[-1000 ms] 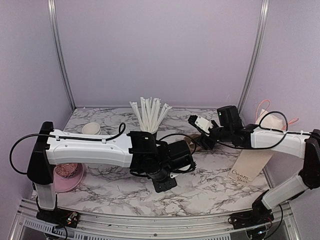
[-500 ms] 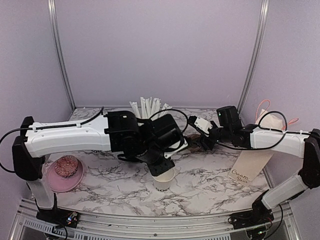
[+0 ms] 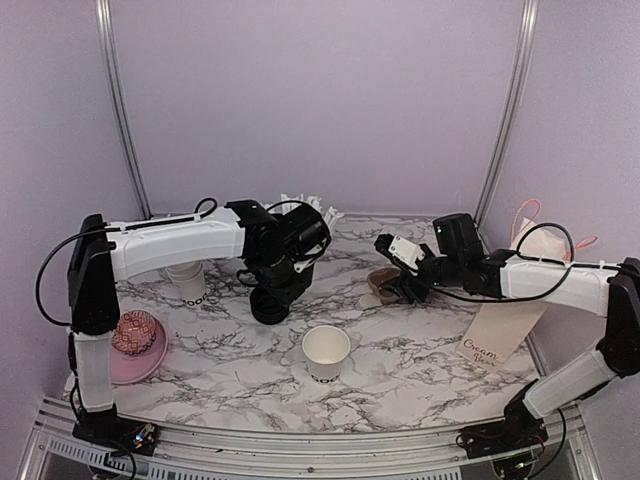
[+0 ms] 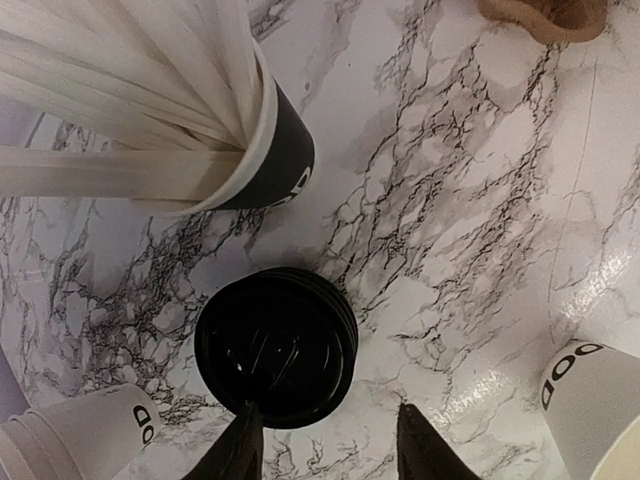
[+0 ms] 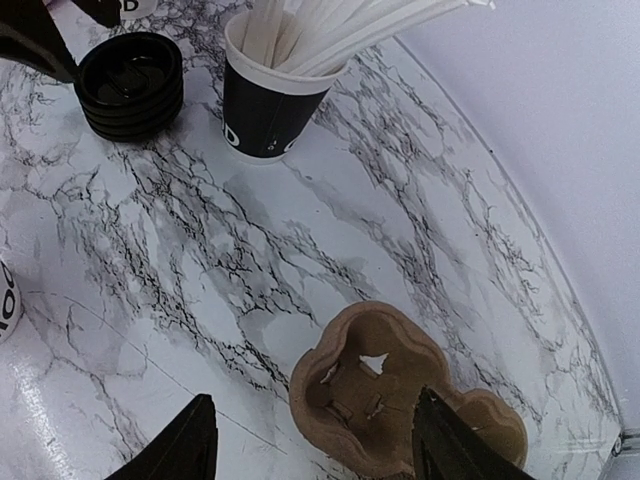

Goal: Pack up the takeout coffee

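Marble-patterned table (image 3: 430,375), white with grey veining, enclosed by plain lilac walls (image 3: 320,100) with metal posts (image 3: 118,110) at the rear corners.

Left gripper (image 4: 327,415): fingers spread, holding nothing, directly above a stack of black lids (image 4: 275,345). One fingertip overlaps the stack's rim in the wrist view.

Right gripper (image 5: 315,400): fingers spread, holding nothing, above a brown cardboard cup carrier (image 5: 370,385).

Paper cup (image 3: 326,350): upright, uncovered, front centre, apart from both grippers.

Black cup of straws (image 5: 265,110) stands near the lids. Stacked white cups (image 3: 186,283) and pink plate (image 3: 152,360) at left; paper bag (image 3: 502,330) at right.
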Robot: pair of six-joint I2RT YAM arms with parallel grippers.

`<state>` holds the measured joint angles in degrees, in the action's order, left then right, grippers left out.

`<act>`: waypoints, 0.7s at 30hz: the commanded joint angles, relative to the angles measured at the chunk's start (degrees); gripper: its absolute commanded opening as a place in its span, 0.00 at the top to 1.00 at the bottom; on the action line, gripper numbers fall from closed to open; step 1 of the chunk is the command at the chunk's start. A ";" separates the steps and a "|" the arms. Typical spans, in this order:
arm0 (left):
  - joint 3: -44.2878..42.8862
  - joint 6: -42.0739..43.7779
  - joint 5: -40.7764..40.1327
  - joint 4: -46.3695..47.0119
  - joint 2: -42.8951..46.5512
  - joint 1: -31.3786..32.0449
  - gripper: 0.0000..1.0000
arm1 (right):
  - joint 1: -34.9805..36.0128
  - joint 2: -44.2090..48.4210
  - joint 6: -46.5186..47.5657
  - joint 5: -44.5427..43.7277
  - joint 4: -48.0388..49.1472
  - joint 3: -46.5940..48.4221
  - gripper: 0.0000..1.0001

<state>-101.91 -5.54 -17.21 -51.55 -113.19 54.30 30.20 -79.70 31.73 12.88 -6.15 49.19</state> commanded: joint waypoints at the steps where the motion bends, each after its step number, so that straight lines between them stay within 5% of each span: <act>1: -1.85 -1.86 -1.04 -2.03 -4.25 -1.14 0.54 | -0.31 1.73 0.59 0.32 -0.03 -0.26 0.36; 21: -2.71 -1.50 -0.42 -1.82 -10.96 -2.57 0.67 | -0.33 0.96 1.23 0.47 -0.04 -0.49 0.36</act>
<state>-103.50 -6.90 -18.92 -52.01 -123.22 52.36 30.20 -79.24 32.64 12.97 -6.20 48.69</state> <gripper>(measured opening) 0.327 0.639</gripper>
